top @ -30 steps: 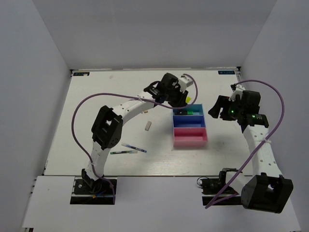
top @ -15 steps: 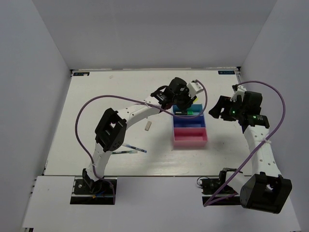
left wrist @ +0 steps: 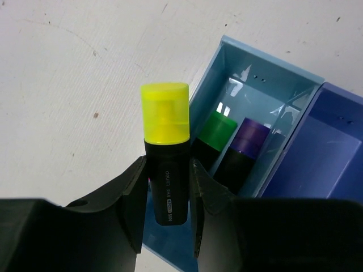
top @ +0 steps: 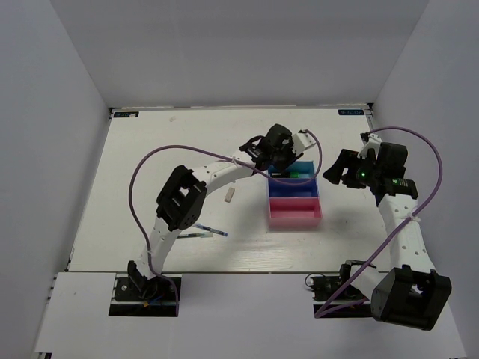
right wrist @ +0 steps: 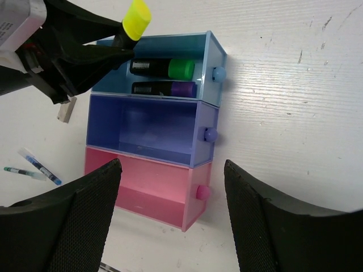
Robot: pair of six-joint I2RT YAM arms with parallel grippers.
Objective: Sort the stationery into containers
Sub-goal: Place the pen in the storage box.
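My left gripper is shut on a black highlighter with a yellow cap, holding it tilted over the left end of the light blue tray. A green-capped highlighter and a purple-capped one lie in that tray. The dark blue tray and pink tray hold nothing. My right gripper is open and empty, above the table right of the trays.
Two thin pens lie on the table left of the trays, towards the front. A small greyish eraser lies left of the dark blue tray. White walls enclose the table on three sides.
My left gripper has moved the yellow-capped highlighter slightly lower over the light blue tray's left end. The right arm has barely moved.
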